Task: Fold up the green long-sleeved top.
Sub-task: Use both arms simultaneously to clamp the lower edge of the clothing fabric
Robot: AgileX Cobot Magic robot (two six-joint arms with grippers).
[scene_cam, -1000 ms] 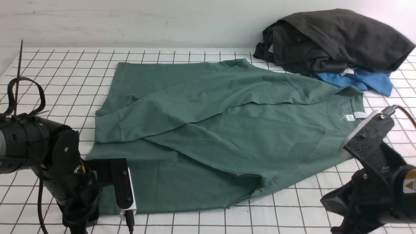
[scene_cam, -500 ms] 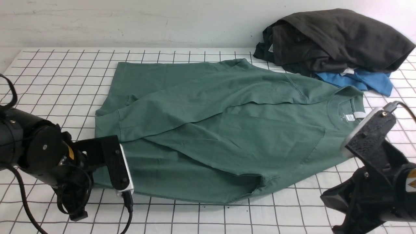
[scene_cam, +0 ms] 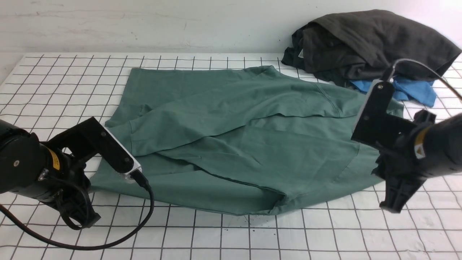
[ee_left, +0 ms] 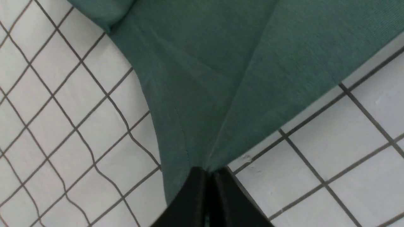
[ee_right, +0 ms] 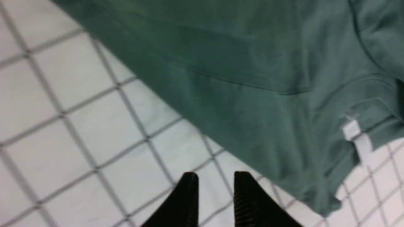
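The left pincer (ee_left: pixel 208 172), of black plastic, is pressed together on a corner of the large forest-green cotton long-sleeved top (scene_cam: pixel 234 144) — the fabric gathers into the closed tips in a sharp fold. From there the garment spreads away over the white cloth with dark grid lines (scene_cam: pixel 216 234). The right pincer (ee_right: pixel 216 177) stands with its black ribbed jaws a little apart and nothing between them; under its tips there is only bare grid cloth. The top's edge passes near this pincer, just ahead of the tips but not touching them, and the small white neck label (ee_right: pixel 351 130) lies farther off to one side. In the front view the top lies between the two pincers, with one long sleeve folded across the body. Beyond the right pincer, well apart from the left one, sit a crumpled dark grey-black fabric garment (scene_cam: pixel 368 39) and — partly under it — a small bright blue fabric garment (scene_cam: pixel 415 90).
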